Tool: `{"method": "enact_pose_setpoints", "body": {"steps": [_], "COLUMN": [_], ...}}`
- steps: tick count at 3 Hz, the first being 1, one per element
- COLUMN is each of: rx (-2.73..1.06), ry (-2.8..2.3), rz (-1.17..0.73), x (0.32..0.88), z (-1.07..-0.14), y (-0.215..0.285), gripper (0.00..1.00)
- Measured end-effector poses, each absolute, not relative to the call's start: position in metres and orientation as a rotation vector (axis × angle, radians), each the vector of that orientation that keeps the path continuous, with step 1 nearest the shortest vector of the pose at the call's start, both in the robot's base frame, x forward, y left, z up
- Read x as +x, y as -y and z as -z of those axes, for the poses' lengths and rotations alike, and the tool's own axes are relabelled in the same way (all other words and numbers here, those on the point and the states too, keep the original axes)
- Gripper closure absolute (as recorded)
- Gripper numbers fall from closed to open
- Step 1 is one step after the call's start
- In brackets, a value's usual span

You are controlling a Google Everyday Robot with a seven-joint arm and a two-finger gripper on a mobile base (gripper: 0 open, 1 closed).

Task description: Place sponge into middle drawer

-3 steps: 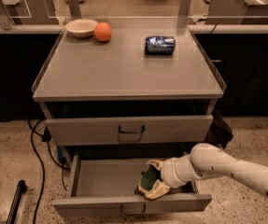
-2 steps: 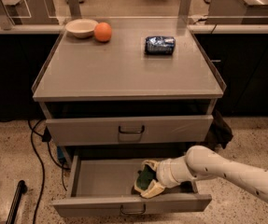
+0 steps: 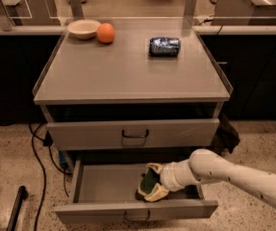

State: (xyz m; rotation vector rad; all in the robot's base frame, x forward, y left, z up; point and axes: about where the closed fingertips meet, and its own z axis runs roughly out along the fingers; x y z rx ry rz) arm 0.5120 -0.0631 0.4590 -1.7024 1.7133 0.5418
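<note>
The middle drawer (image 3: pixel 99 211), the lower grey drawer front with a small dark loop handle, is pulled open. My gripper (image 3: pixel 151 182) reaches in from the right on a white arm and sits inside the drawer, right of its middle. It is shut on the sponge (image 3: pixel 149 181), whose dark green face shows between the pale finger ends. The sponge is low over the drawer floor; I cannot tell whether it touches.
The upper drawer front (image 3: pixel 80 134) is shut above. On the cabinet top (image 3: pixel 128 76) are a white bowl (image 3: pixel 83 29), an orange (image 3: pixel 106 32) and a shiny blue drink can lying on its side. A black cable (image 3: pixel 37 162) hangs at the left.
My gripper has moved a little to the left inside the open drawer, still holding the sponge. Nothing else has moved.
</note>
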Motion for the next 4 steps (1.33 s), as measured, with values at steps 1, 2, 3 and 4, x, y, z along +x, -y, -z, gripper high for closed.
{"method": "enact_pose_setpoints", "body": {"steps": [1, 2, 3, 4], "rx": [-1.704, -1.682, -1.645, -1.608], "ry": [-1.706, -1.705, -1.706, -1.71], "rz": [-0.518, -0.506, -0.516, -0.536], "x": [0.528, 0.544, 0.558, 0.566], "z": [-0.451, -0.437, -0.413, -0.389], "y": [0.063, 0.066, 0.069, 0.068], "gripper": [1.0, 1.0, 1.0, 1.0]}}
